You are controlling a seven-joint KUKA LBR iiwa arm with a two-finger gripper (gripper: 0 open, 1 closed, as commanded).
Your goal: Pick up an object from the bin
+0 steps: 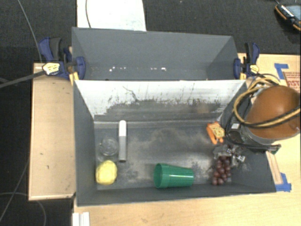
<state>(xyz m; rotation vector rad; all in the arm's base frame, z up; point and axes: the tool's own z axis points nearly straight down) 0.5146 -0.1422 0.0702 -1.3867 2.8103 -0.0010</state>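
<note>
My gripper hangs low at the bin's right end, directly above a bunch of dark purple grapes that lies near the front right corner. Its metal tips meet the top of the bunch. A small orange object lies just to the left of the gripper, by the back wall. A green plastic cup lies on its side left of the grapes, at the front middle.
At the bin's left end lie a yellow lemon-like object, a clear round object and a white stick. The arm with its orange dome and cables covers the right rim.
</note>
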